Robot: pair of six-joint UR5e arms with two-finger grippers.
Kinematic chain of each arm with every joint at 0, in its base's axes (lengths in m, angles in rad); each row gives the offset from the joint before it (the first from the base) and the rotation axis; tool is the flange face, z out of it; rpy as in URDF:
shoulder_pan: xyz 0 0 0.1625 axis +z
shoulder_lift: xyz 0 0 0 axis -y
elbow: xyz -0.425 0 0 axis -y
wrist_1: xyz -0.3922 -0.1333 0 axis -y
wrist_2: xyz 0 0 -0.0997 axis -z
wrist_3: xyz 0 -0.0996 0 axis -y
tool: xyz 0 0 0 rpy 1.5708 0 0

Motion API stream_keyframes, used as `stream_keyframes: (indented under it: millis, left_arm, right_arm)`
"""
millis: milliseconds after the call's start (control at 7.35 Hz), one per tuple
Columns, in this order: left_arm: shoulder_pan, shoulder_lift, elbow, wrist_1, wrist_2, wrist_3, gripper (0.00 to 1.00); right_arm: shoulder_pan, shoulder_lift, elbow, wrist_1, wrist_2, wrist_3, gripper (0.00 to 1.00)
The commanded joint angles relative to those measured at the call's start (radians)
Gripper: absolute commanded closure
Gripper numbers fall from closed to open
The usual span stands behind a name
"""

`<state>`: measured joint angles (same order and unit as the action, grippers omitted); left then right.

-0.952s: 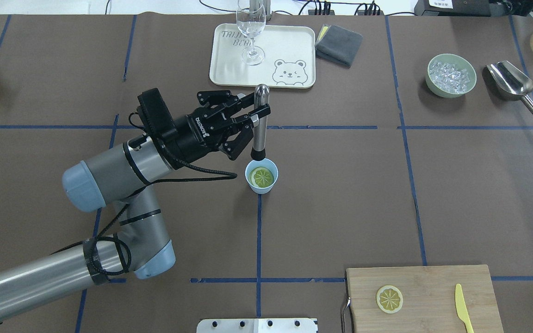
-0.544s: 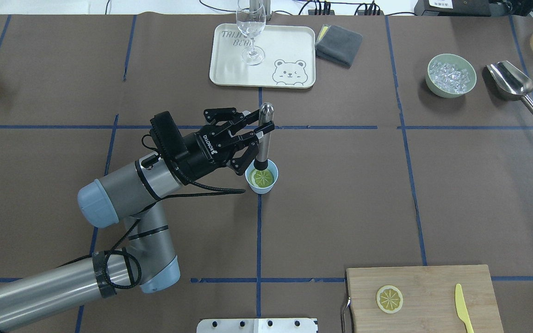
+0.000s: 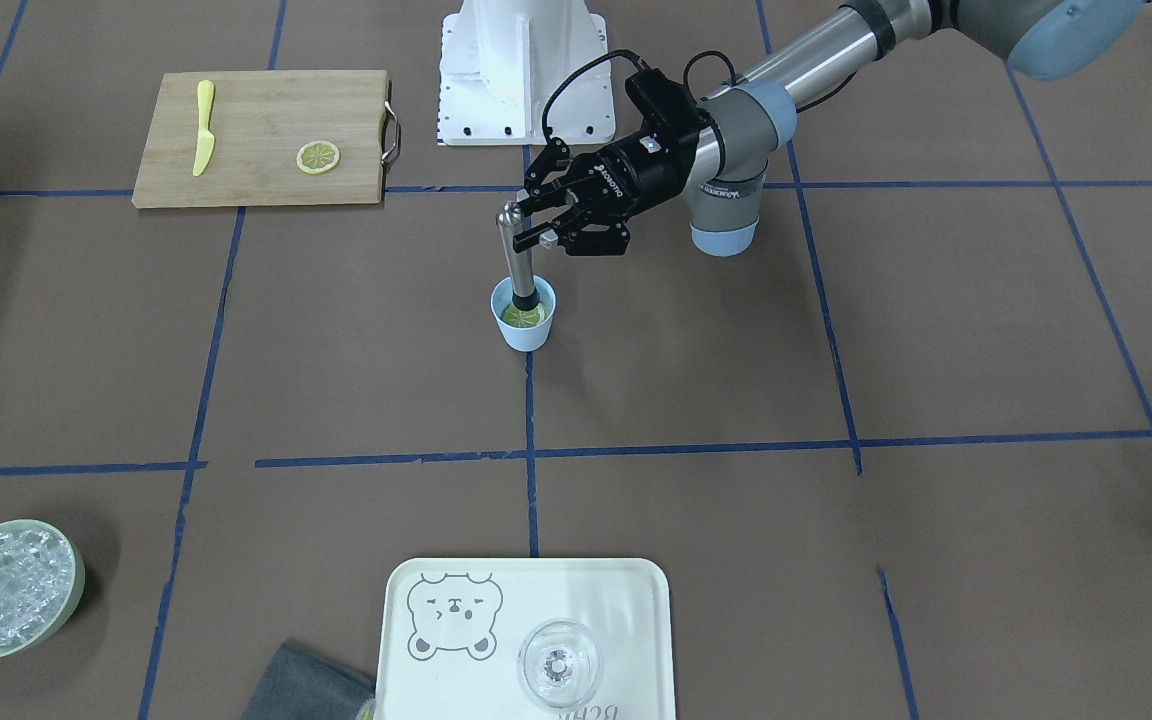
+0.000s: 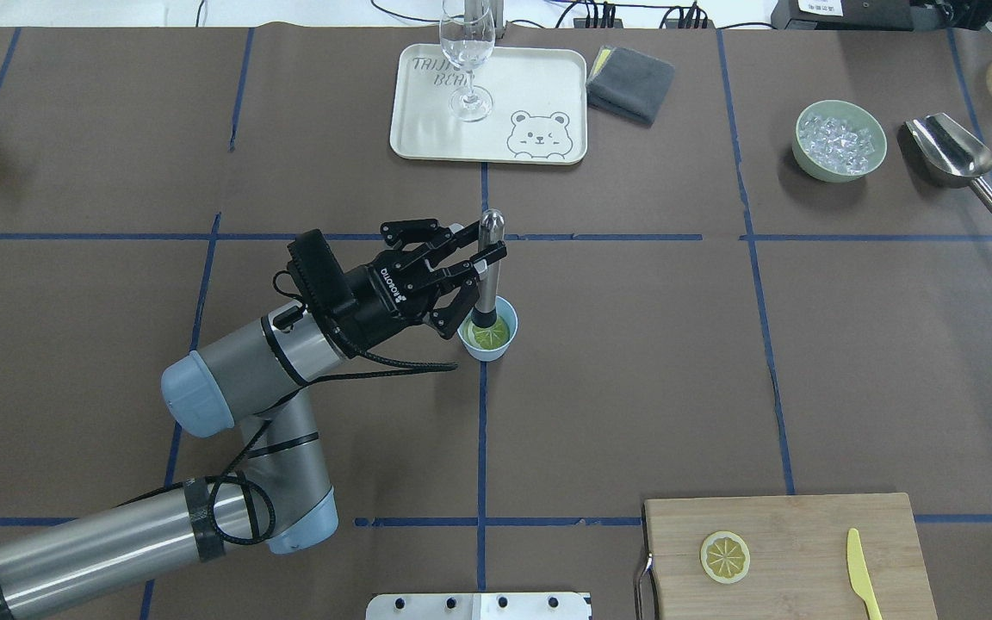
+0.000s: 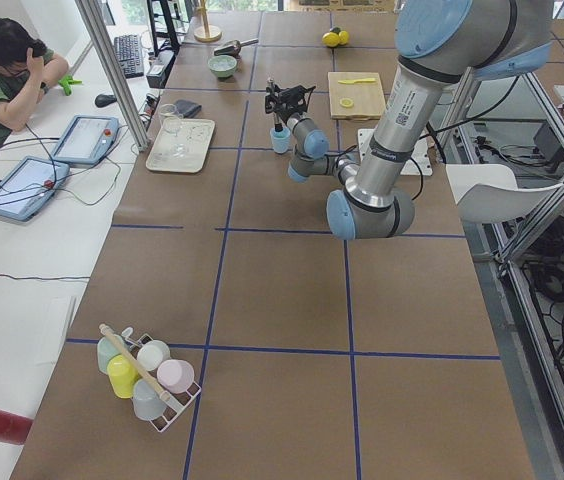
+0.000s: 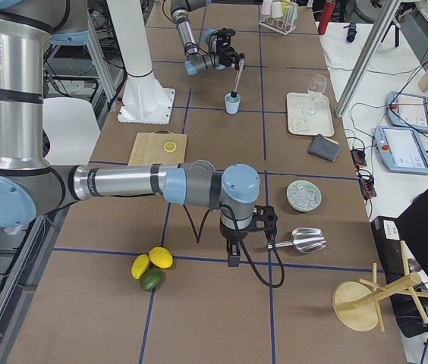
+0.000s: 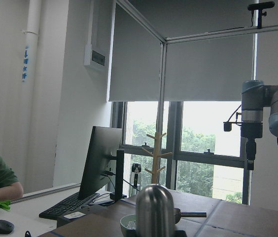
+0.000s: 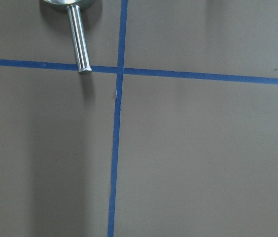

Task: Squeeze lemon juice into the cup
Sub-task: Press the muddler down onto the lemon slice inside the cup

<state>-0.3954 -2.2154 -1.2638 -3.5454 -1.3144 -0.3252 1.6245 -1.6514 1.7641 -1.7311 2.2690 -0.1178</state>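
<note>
Lemon slice [image 4: 487, 334] inside blue cup [image 4: 488, 348]

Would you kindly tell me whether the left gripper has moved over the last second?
Yes. The left gripper has come down toward the cup, which stayed put, taking the muddler tip from above the rim to inside it.

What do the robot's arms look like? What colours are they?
The left arm and the right arm are both shiny silver tubes with light-blue round caps at the joints. The left gripper is black with white lettering on it, and a black cable loops along that arm.
</note>
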Motion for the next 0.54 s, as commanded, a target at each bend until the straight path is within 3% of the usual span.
stream_keyframes:
  millis: [0, 408]
  left_arm:
    - [0.023, -0.006, 0.058, -0.018, 0.023, 0.002, 1.00]
    - [0.067, -0.009, 0.100, -0.056, 0.076, 0.043, 1.00]
  right_arm:
    - [0.000, 0.004, 0.000, -0.001, 0.000, 0.001, 0.00]
    - [0.000, 0.005, -0.002, 0.001, -0.002, 0.001, 0.00]
